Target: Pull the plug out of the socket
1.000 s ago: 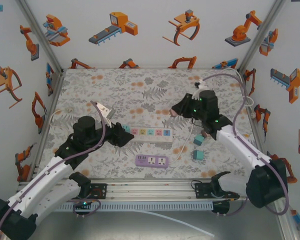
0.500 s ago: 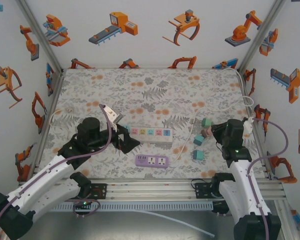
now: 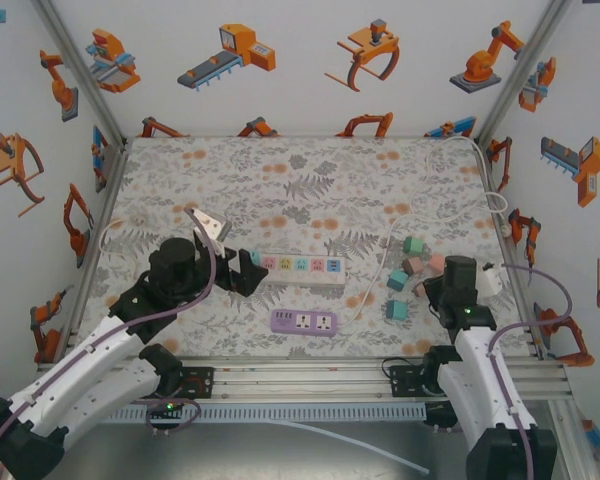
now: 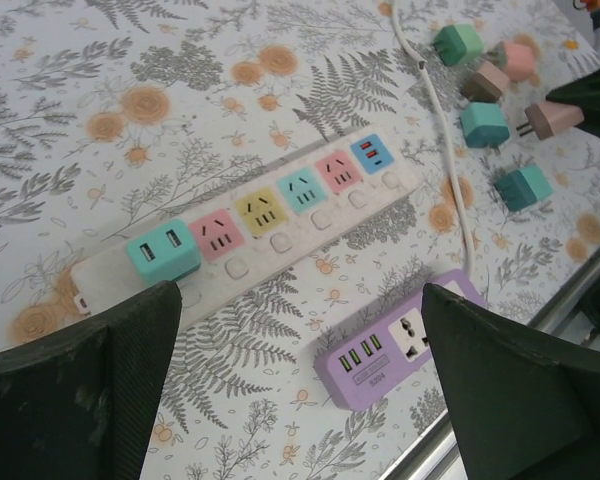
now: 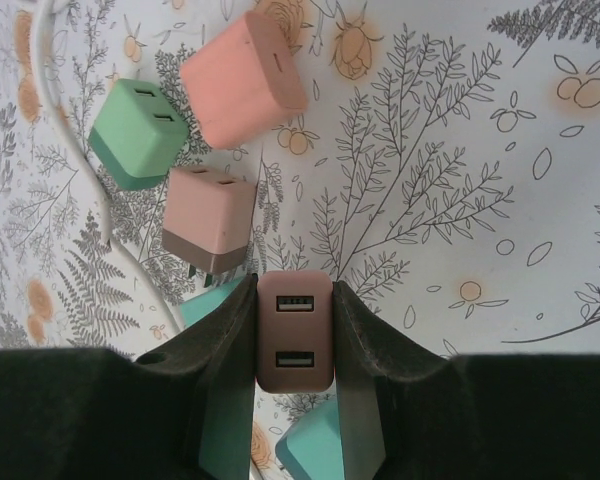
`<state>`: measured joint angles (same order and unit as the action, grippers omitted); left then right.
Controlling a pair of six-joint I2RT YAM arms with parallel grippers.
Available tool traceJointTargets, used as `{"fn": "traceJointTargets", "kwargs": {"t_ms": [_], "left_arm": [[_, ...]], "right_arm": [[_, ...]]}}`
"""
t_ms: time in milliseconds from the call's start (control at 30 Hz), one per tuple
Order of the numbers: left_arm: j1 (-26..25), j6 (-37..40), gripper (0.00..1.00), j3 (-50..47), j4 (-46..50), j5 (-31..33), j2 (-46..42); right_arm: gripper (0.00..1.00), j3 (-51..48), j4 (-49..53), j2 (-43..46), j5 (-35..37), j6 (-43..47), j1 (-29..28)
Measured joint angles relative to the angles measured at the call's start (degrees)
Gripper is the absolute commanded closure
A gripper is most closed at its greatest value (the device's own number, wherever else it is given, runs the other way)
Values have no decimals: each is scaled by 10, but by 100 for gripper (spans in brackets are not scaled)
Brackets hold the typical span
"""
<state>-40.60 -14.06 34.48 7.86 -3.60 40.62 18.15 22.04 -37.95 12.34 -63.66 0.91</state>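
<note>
While the left tool (image 3: 252,275) sits at the left end of the strip (image 3: 300,267), its fingers are wide apart with nothing between them. From its wrist cam you can see that end of the strip just ahead of the gap. A teal plug (image 4: 163,250) with two USB ports is seated in the leftmost socket of the strip. The rest of the sockets along it (pink, yellow, blue, pink, then a blue USB block) look bare. The strip lies flat on the floral worktop (image 3: 280,180), running left to right. Just in front of it, toward the arms, is a purple strip (image 3: 304,322), also with nothing plugged in. Right of both, a white cable (image 4: 435,110) snakes across the worktop. Past that is a little cluster of loose plugs lying close together: a green plug (image 5: 138,140), a pink plug (image 5: 242,78) and a tan plug (image 5: 210,218), plus a couple more teal ones nearer the arms. The right tool (image 5: 295,330) is over that cluster, well apart from the strip. It's clamped on a brown plug (image 5: 294,345), one finger on each side, and the two USB ports face the wrist cam.
</note>
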Motion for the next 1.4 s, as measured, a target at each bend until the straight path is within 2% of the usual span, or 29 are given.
{"fn": "traceJointTargets", "kwargs": {"t_ms": [233,367,500,600,700,800,867,967,1233,1400], "left_arm": [[0,-38,3,0,36,112,-7],[10,-70,3,0,64,166,-2],[31,-96,3,0,79,182,-2],[50,-112,3,-2,83,181,-4],[67,-125,3,-5,84,179,-7],[82,-137,3,-6,84,179,-4],[94,-145,3,-6,83,177,5],[113,-159,3,-6,82,172,30],[174,-204,1,-6,74,122,99],[221,-231,14,-6,57,74,139]], "right_arm": [[35,-26,1,6,2,-43,0],[28,-28,13,31,9,-53,0],[23,-28,30,73,19,-48,0],[23,-16,26,91,11,-8,-1],[23,22,-8,59,-11,59,-24],[23,94,-54,-17,-21,164,-126],[23,163,-82,-89,-14,254,-232],[23,256,-129,-196,-23,373,-341],[23,416,-146,-431,-116,633,-480],[25,501,-146,-558,-191,745,-537]]}}
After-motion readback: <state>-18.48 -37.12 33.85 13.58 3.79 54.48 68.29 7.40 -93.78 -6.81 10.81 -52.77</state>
